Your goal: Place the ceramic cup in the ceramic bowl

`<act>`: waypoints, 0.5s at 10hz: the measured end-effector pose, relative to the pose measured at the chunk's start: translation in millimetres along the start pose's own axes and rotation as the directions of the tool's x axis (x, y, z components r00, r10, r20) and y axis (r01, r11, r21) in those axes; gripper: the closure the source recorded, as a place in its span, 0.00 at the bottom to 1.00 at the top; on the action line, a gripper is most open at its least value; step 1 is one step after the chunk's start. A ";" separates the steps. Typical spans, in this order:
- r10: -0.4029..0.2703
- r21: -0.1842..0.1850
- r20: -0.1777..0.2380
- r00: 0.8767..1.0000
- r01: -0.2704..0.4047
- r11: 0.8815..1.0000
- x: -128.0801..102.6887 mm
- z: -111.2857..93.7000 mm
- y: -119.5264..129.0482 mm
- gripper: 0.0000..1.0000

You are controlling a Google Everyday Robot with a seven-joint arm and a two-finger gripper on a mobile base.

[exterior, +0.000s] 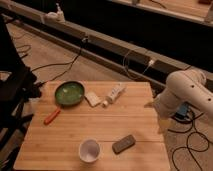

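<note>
The ceramic cup (pixel 89 150), small, white and upright, stands near the front edge of the wooden table (pixel 130 122). The ceramic bowl (pixel 69 93), a shallow green dish with an orange-red handle (pixel 51 116), sits at the table's back left, well apart from the cup. My gripper (pixel 162 123) hangs at the end of the white arm (pixel 185 92) just off the table's right edge, far from both cup and bowl, with nothing seen in it.
A white capped bottle (pixel 115 94) lies at the back middle beside a small pale block (pixel 92 98). A dark flat object (pixel 124 143) lies right of the cup. Cables run over the floor, and dark furniture (pixel 15 85) stands left.
</note>
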 end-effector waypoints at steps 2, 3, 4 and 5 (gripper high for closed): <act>-0.015 -0.003 0.017 1.000 0.015 1.000 -6.3 2.2 0.6 0.20; -0.058 -0.005 0.043 0.997 0.058 0.998 -21.6 4.1 -1.2 0.20; -0.108 -0.008 0.063 0.992 0.108 0.994 -38.2 6.9 -2.3 0.20; -0.164 -0.003 0.077 0.984 0.164 0.986 -56.1 8.9 -3.3 0.20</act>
